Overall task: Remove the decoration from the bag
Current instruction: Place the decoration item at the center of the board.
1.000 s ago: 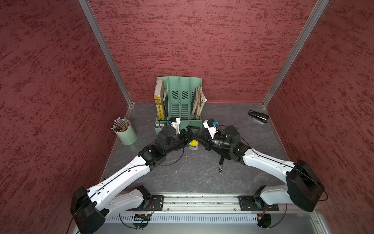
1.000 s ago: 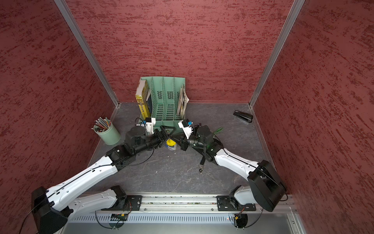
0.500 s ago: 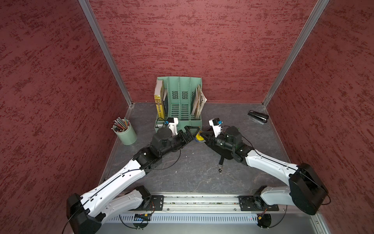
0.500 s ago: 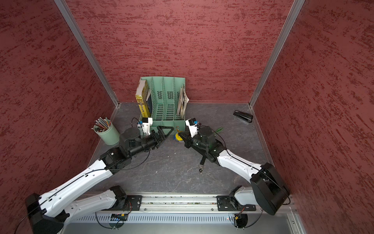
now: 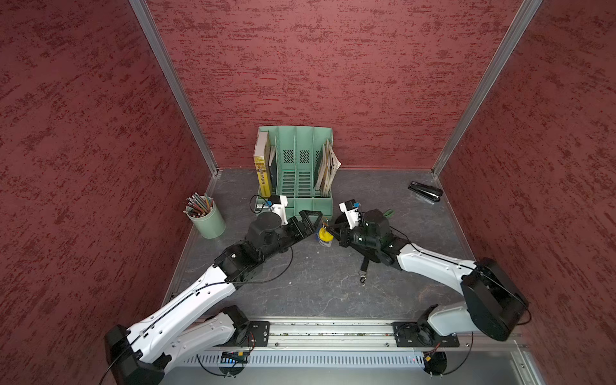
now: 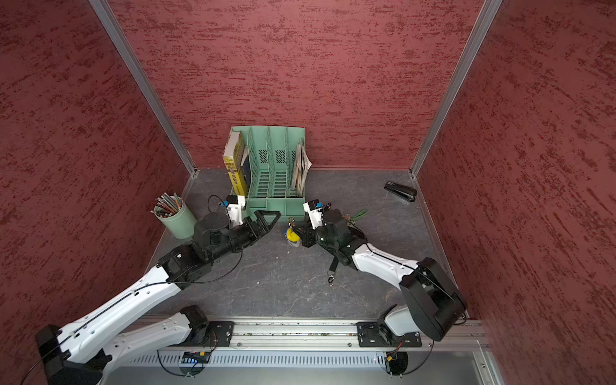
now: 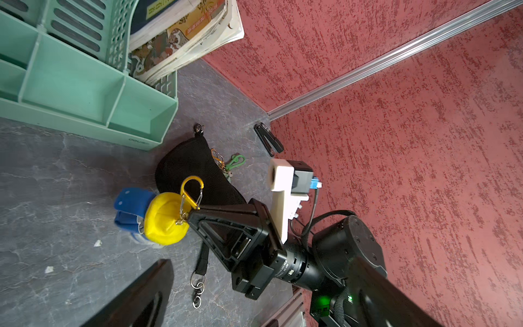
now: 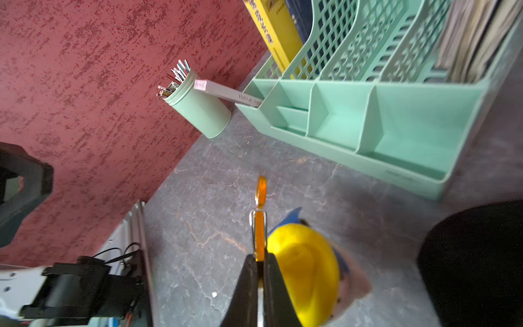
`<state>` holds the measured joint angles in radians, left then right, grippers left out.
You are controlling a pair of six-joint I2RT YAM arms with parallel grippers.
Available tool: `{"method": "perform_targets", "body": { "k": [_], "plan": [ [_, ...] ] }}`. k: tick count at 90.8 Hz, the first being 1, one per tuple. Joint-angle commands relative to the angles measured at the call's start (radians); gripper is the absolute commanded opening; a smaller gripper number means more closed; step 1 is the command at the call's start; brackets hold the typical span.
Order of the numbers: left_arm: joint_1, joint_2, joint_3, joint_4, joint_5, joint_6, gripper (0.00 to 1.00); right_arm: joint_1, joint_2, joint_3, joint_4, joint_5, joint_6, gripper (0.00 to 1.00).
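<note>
Backing away from the meeting point of a second ago, the left tool has drawn off toward its own side and spread its jaws wide, empty, so the charm now rests with its partner alone. The right tool is pressed together on the lower end of the orange carabiner, and the decoration (a yellow hat-shaped charm with a blue piece behind it) hangs by a short chain just past those fingertips, close above the worktop. In the right wrist view the carabiner's long axis runs straight on from the closed fingers. The bag lies flat on the worktop behind and beneath the right tool, its strap trailing back under that arm. Whether the clip is fully off the bag's fabric cannot be told. My reading is that the next move turns on setting the charm down on the worktop close by, without the open left tool, which stands near but apart.
</note>
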<state>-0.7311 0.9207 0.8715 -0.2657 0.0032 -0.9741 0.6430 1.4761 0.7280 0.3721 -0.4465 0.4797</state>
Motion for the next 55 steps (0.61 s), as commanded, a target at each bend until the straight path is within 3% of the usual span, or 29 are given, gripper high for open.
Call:
{"method": "perform_targets", "body": {
  "k": [1, 15, 36, 55],
  "plan": [
    [0.021, -0.022, -0.022, -0.036, -0.038, 0.052, 0.99, -0.005, 0.089, 0.009, 0.113, -0.122, 0.134, 0.00],
    [0.048, -0.027, -0.040, -0.049, -0.040, 0.071, 1.00, -0.011, 0.205, 0.070, 0.031, -0.135, 0.156, 0.00],
    [0.068, -0.033, -0.092, 0.014, -0.007, 0.056, 1.00, -0.027, 0.266, 0.086, 0.017, -0.097, 0.196, 0.00],
    [0.071, -0.010, -0.067, -0.003, -0.009, 0.090, 1.00, -0.048, 0.151, 0.084, -0.078, -0.032, 0.124, 0.40]
  ]
}}
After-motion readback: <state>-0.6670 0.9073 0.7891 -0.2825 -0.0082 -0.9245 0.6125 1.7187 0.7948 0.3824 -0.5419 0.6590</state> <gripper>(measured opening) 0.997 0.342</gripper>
